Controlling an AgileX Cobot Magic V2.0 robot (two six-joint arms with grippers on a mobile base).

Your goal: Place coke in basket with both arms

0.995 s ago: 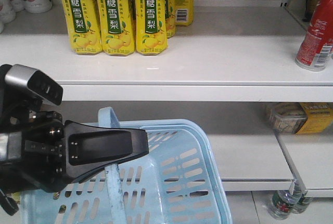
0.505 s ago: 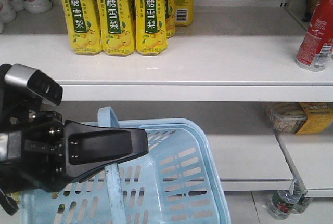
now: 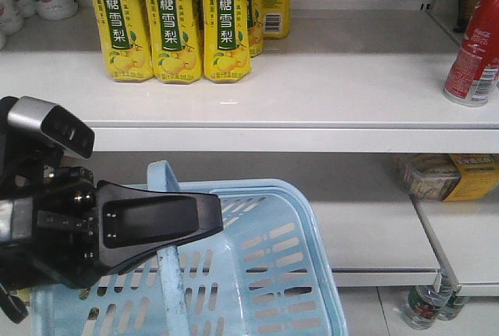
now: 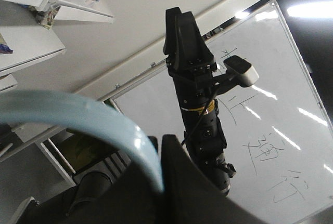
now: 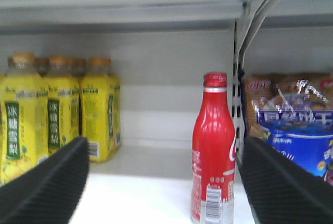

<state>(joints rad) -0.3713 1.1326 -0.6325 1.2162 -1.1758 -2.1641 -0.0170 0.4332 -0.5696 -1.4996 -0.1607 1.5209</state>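
Spanning the far side, the white shelf [image 3: 312,94] runs left to right. Below it, near left, the basket [image 3: 265,186] has its handle [image 3: 170,289] clenched in the left gripper [image 3: 199,223]. The right gripper [image 5: 165,154] gapes wide, holding nothing. The coke [image 3: 472,54] stands upright at the shelf's right end, beyond those spread jaws, untouched.

Left gripper [image 3: 204,225]: broad black wedge jaws, level, pointing right, closed over the light blue plastic basket handle [image 3: 170,274]. Silver-grey camera block [image 3: 51,125] sits on its wrist. Right arm [image 4: 200,115]: black, jointed, standing upright in the left wrist view. Right gripper [image 5: 162,182]: black ribbed pads [image 5: 47,182] wide apart, nothing gripped.
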